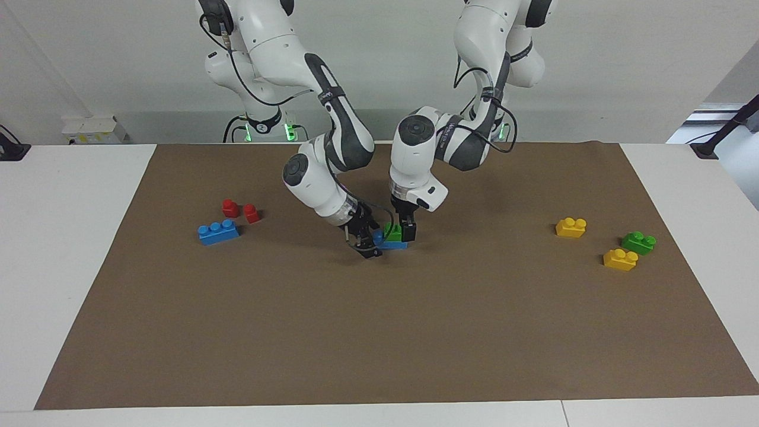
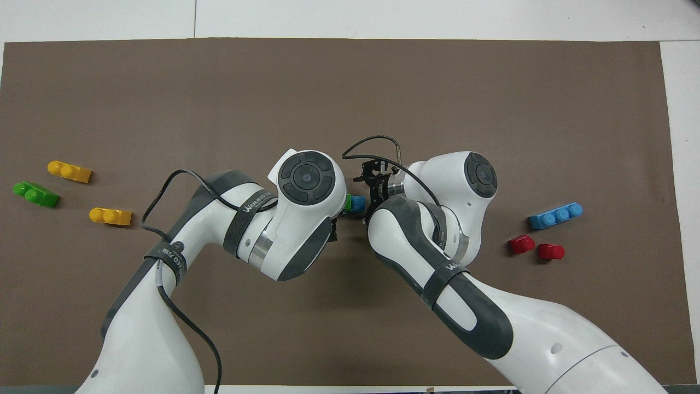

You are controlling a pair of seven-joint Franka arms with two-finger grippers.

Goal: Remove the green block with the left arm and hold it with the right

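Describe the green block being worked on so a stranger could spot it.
Look at the middle of the brown mat, where both grippers meet. The green block sits on a blue block there. The other green block lies alone beside two yellow ones.

Even, bright light falls from above me; my arms (image 1: pixel 332 160) cast only soft, faint shadows on the brown mat (image 1: pixel 379 332). No glare shows there. Both views are sharp, with straight edges and no motion blur.
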